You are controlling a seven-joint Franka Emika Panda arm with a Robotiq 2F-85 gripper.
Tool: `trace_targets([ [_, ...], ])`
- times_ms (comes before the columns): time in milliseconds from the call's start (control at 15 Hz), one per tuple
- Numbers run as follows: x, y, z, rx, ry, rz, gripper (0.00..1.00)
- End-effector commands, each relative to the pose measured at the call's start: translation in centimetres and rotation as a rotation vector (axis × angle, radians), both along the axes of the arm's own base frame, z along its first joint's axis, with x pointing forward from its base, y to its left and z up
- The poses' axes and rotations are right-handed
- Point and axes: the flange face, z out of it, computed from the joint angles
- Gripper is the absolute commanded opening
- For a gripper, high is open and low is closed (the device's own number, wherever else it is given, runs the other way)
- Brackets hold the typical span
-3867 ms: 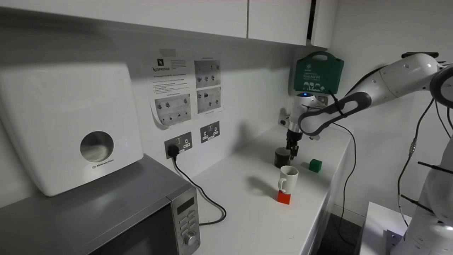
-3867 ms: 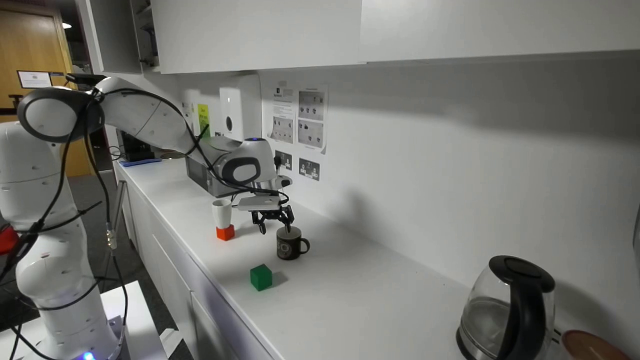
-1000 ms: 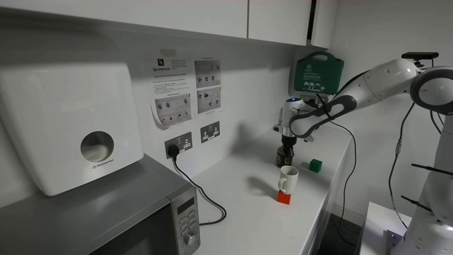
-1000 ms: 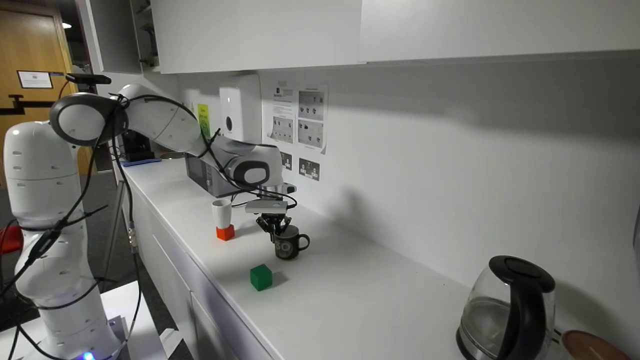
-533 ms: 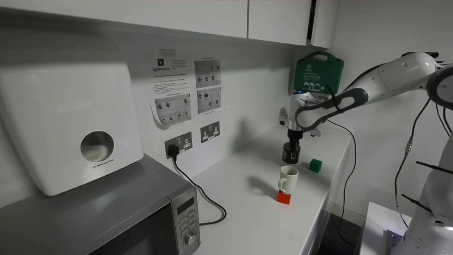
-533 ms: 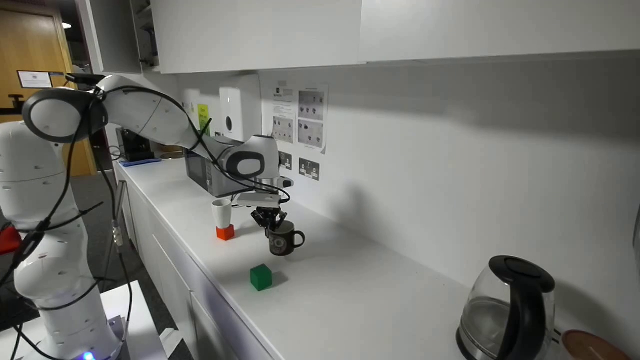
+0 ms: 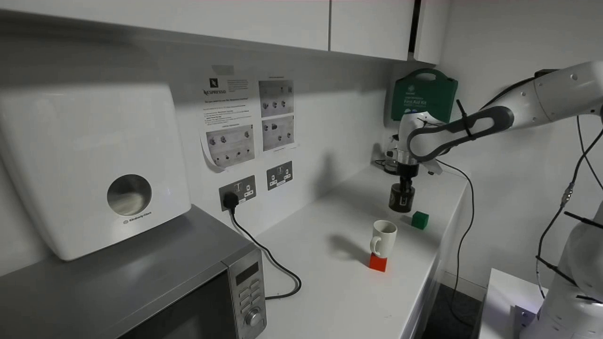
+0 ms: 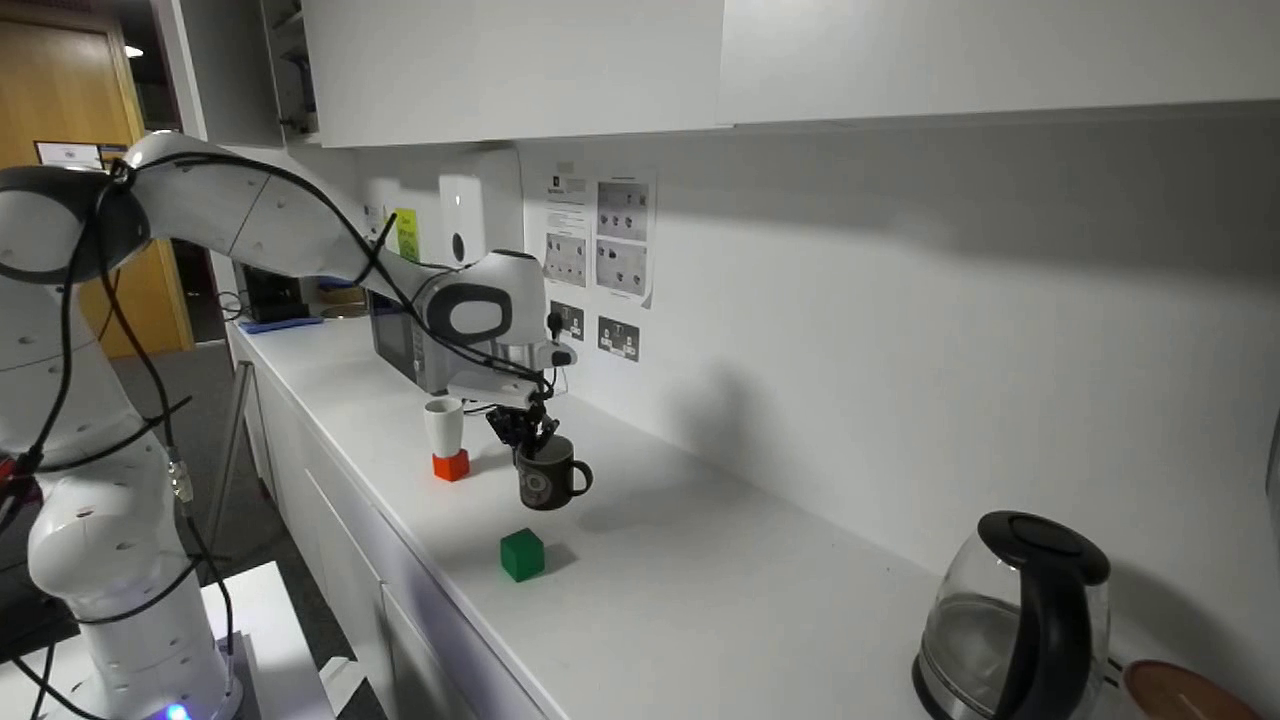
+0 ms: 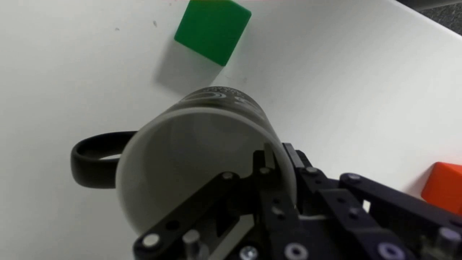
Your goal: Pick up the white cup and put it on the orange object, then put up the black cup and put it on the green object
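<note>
The black cup [image 8: 547, 487] hangs upright above the counter, handle pointing away from the arm's base. My gripper [image 9: 279, 153] is shut on its rim wall, one finger inside the cup and the other outside, as the wrist view shows. On the counter below, the green object [image 8: 522, 556] stands apart from the cup, closer to the front edge. In the wrist view the green object [image 9: 213, 30] lies beyond the cup's far side. The white cup [image 7: 384, 239] rests upright on the orange object [image 7: 378, 263]; both exterior views show this. Part of the orange object [image 9: 444, 187] enters the wrist view at right.
A glass kettle [image 8: 1020, 620] stands at one end of the counter, a microwave [image 7: 245, 292] at the other. Wall cupboards [image 8: 520, 70] overhang the counter. The counter's front edge [image 8: 470, 625] runs close to the green object.
Earliest, my gripper is open over the standing black cup; one second ago it is shut on its rim. Since then the cup has risen and moved toward the green object. The white cup stays put.
</note>
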Motion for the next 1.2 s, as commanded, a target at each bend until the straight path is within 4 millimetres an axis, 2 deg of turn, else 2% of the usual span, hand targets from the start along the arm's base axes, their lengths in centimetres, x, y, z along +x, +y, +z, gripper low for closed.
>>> trace_targets([
  [0, -2.2, -1.2, 1.4, 0.036, -0.007, -0.089, 0.02],
  [467, -4.3, -2.3, 0.6, 0.062, 0.014, -0.195, 0.02],
  [1133, -6.5, -3.1, -0.6, -0.054, 0.084, -0.268, 0.02],
])
